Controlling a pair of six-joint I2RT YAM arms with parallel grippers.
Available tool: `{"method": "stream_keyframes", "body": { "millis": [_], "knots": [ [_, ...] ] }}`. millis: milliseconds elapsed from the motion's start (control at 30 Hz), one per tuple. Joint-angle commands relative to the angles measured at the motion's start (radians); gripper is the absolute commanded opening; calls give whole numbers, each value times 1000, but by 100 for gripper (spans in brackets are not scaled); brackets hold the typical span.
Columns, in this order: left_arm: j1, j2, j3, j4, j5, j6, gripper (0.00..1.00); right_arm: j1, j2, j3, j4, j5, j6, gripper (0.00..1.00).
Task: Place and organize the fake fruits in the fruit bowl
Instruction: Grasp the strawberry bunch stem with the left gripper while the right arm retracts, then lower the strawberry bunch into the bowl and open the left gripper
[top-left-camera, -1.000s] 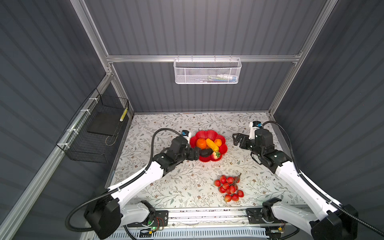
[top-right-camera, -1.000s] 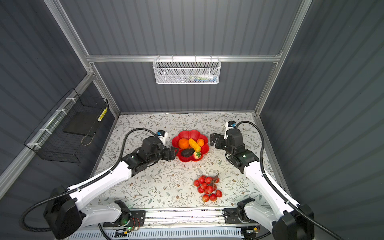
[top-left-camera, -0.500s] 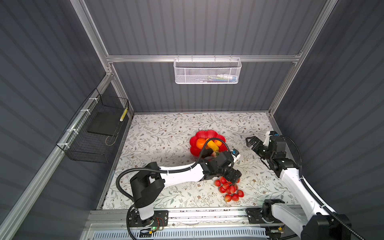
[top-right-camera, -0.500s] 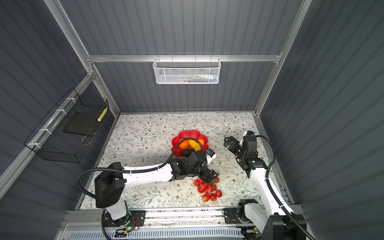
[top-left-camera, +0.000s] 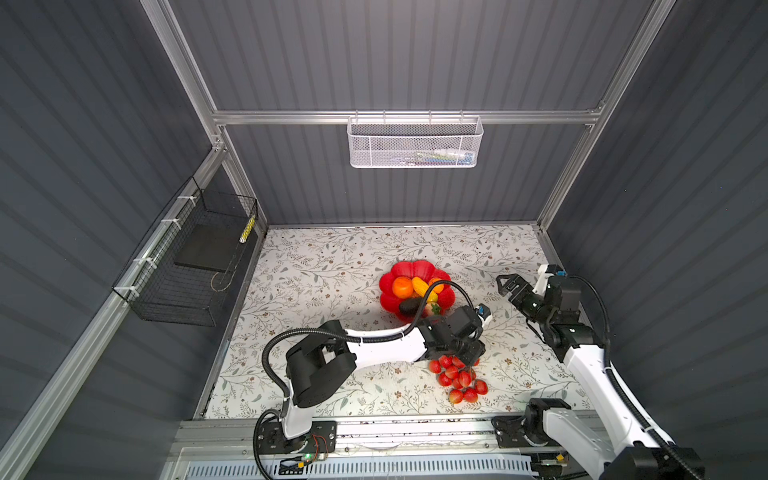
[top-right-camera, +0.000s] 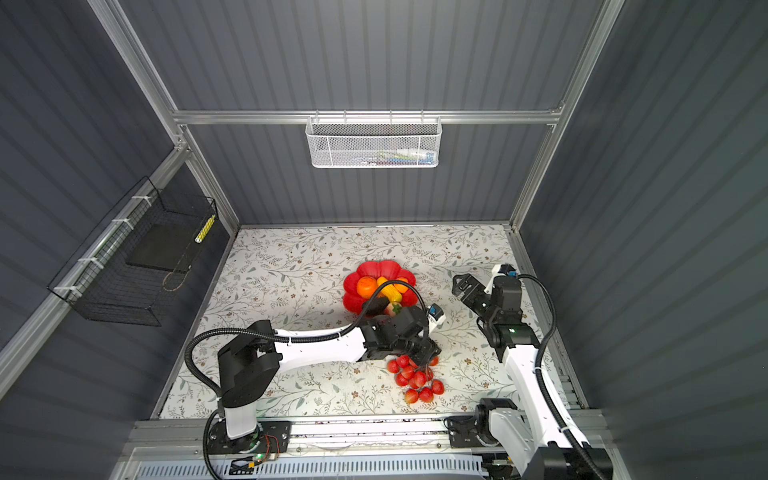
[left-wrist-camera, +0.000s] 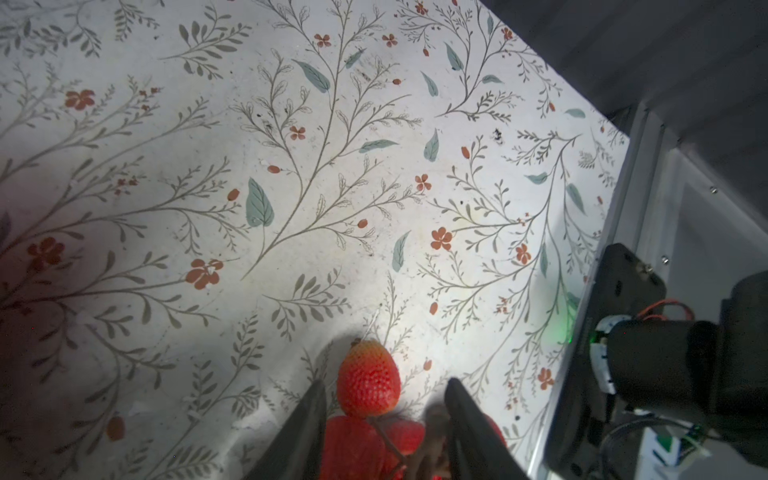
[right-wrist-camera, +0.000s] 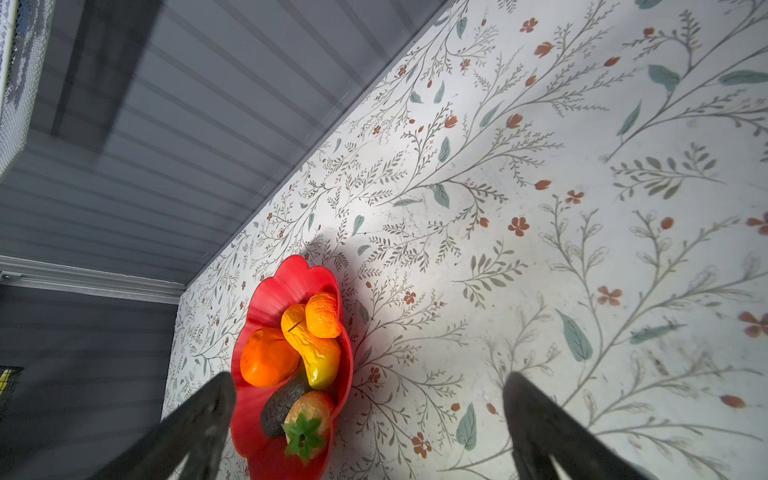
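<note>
The bunch of red berries (top-left-camera: 457, 380) lies on the counter (top-left-camera: 332, 266) near its front edge, toward the front right corner. It is well apart from the fruit bowl (top-left-camera: 415, 268), which sits around the middle of the counter. The left gripper (left-wrist-camera: 386, 382) is set over the end of the bunch nearer the bowl. Its jaws are drawn partly together with a berry and the brown stem (left-wrist-camera: 430, 432) between them, but whether anything is yet pinched cannot be told. The right gripper (right-wrist-camera: 370, 376) is held spread wide and empty near the right edge.

The grip is best taken on the stem rather than on one berry, since the berries are likely to dangle and slip. The closing should be finished before any lift, and the bunch raised straight up until its lowest berries are clear of the counter. It is best lowered gently onto the bare scalloped part at the bowl's far side, as the near side is filled by the avocado (right-wrist-camera: 280, 409) and strawberry (right-wrist-camera: 309, 411).
</note>
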Motion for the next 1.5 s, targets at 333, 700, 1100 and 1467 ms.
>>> {"method": "stream_keyframes", "body": {
  "millis": [333,700,1100,1467],
  "knots": [
    [13,-123,-33,15,-33,-34,2,-11,7,-18,51,-16,37,99],
    [178,-380,49,-248,-24,42,0,-14,4,-14,42,-14,29,99],
    [377,-334,183,-299,99,111,0,-21,8,-11,32,-27,17,99],
    [540,-203,165,-135,310,16,0,-33,29,-7,31,-44,7,99]
  ]
}}
